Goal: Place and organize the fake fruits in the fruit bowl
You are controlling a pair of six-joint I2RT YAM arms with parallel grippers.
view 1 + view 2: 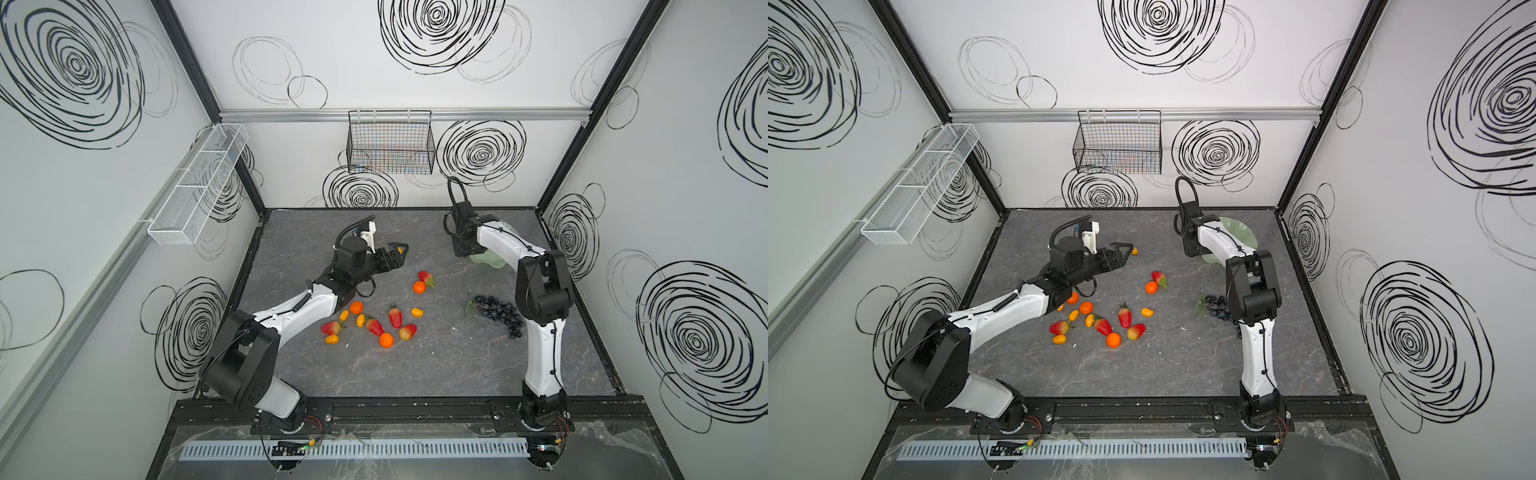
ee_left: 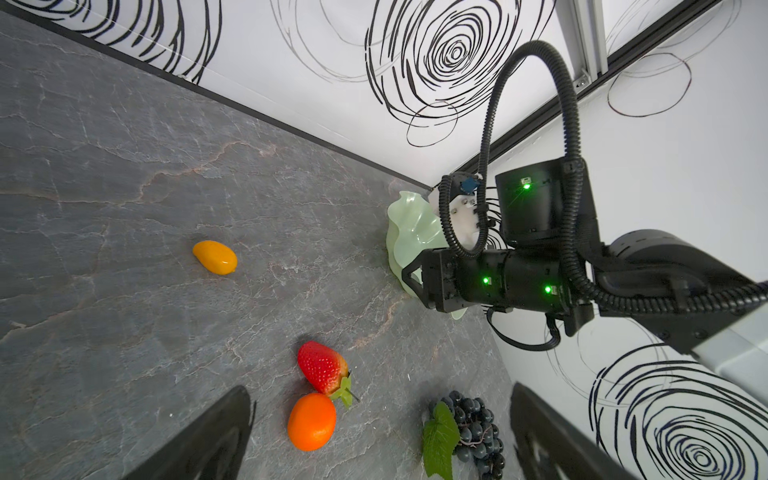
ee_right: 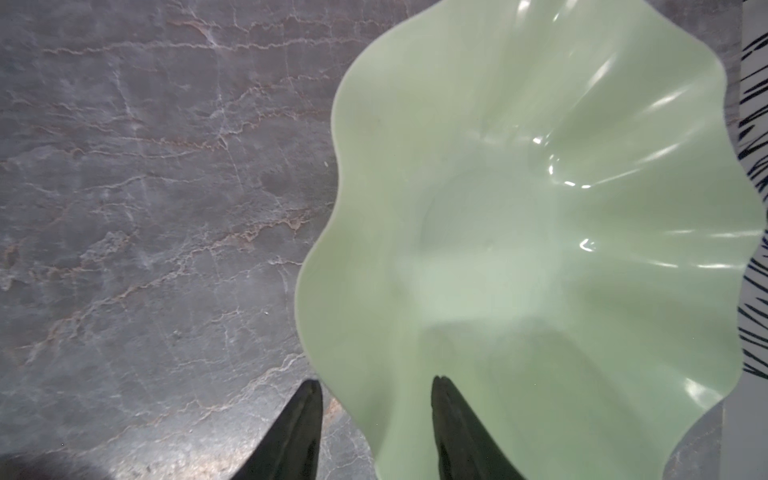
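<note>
**At the far right corner, the bowl rim stands between the fingers**

Between the fingers of the right tool (image 3: 376, 386) we see the wavy rim of the fruit bowl (image 3: 540, 228). One finger is over the inside of the bowl, and its partner is outside, over the grey worktop (image 3: 145, 208). The jaws are partly open and a gap shows between the outer finger and the rim, so we judge that the bowl is not clamped. The bowl sits at the far right of the worktop, near the back wall and the right wall. The part of it that we see holds nothing.

Outward from there, the left tool (image 2: 382, 390) hangs above the worktop with its jaws wide apart and empty. A kumquat (image 2: 215, 257) lies alone just ahead of it. A strawberry (image 2: 322, 368) lies just beside a tangerine (image 2: 311, 422) nearer the middle, and the grape bunch (image 2: 473, 432) lies beside the right arm. The other fake fruits (image 1: 386, 340) are scattered nearer the front, well apart from the bowl.

We judge the task to be at its very beginning. The step in hand is to take the bowl by its rim, probably to bring it closer to the fruits. The next move calls for a firm closing on that thin, glossy edge. After that it calls for a slow pull toward the middle with the bowl kept level, because such a smooth rim may slip. The left tool needs only to descend and close on the kumquat, which is small and oval and may roll.
</note>
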